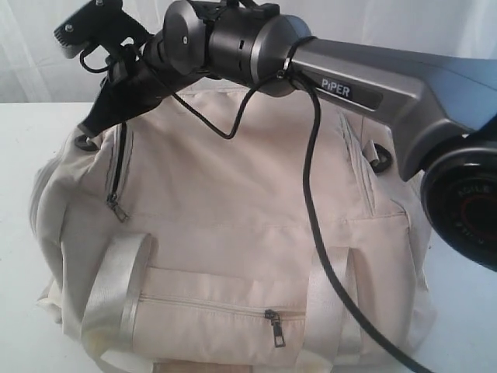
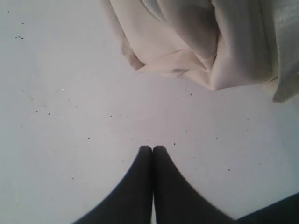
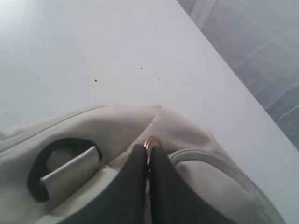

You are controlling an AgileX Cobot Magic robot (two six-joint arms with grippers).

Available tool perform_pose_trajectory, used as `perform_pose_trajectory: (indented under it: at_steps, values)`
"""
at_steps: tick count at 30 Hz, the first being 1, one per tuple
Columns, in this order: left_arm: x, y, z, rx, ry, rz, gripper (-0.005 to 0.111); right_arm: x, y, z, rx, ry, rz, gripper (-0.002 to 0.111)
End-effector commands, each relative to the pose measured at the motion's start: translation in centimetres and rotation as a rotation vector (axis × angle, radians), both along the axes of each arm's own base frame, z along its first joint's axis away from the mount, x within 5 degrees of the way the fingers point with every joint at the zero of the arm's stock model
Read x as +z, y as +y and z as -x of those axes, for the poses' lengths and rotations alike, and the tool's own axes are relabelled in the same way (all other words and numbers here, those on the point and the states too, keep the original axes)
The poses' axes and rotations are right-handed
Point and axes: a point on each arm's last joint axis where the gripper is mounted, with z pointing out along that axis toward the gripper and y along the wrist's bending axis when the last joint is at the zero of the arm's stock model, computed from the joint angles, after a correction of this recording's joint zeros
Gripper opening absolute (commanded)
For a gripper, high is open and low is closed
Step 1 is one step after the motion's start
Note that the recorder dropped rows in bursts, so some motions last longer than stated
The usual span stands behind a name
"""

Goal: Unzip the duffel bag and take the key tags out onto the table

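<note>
Duffel bag (image 1: 233, 179): one, cream. It lies on the white surface (image 1: 23, 155) and fills the middle of the exterior view.
Handle straps: two, shiny, one (image 1: 112, 291) at the left of the front pocket (image 1: 210, 318) and one (image 1: 330, 311) at its right.
Zipper pulls: two in the exterior view, one (image 1: 277, 326) on the front pocket and one (image 1: 116, 208) on a side pocket near the left end.
Right arm (image 1: 365, 93): the only arm in the exterior view. It reaches across the top of the bag to its left end, and a black cable (image 1: 314, 194) hangs from it.
Right fingers (image 3: 138, 163): pressed together, pinching a small golden ring (image 3: 151, 140) at the end of the bag. Only the right wrist view shows this ring. The same view shows one black loop (image 3: 35, 172) on the bag beside them.
Left fingers (image 2: 142, 163): pressed together and holding nothing, over the bare surface, apart from a corner of the bag. Only the left wrist view shows them.
</note>
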Motion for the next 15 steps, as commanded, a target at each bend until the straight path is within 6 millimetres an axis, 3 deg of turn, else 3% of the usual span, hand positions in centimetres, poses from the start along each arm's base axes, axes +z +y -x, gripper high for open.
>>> perform_pose_trajectory:
  at_steps: [1, 9, 11, 15]
  values:
    - [0.2, -0.5, 0.0, -0.007, -0.032, 0.060, 0.000, 1.3, -0.9, -1.3, -0.069, -0.013, -0.078, 0.000]
    - [1.8, -2.0, -2.1, -0.122, -0.337, 0.210, 0.003, 0.6, -1.2, -0.5, -0.109, 0.182, -0.056, 0.000]
    - [2.2, -2.3, -2.6, -0.126, -0.403, 0.237, 0.012, 0.6, -1.3, -0.6, -0.133, 0.213, -0.072, 0.000]
    - [2.2, -2.5, -3.7, -0.111, -0.457, 0.255, 0.039, 1.2, -1.5, -0.8, -0.175, 0.241, -0.122, 0.000]
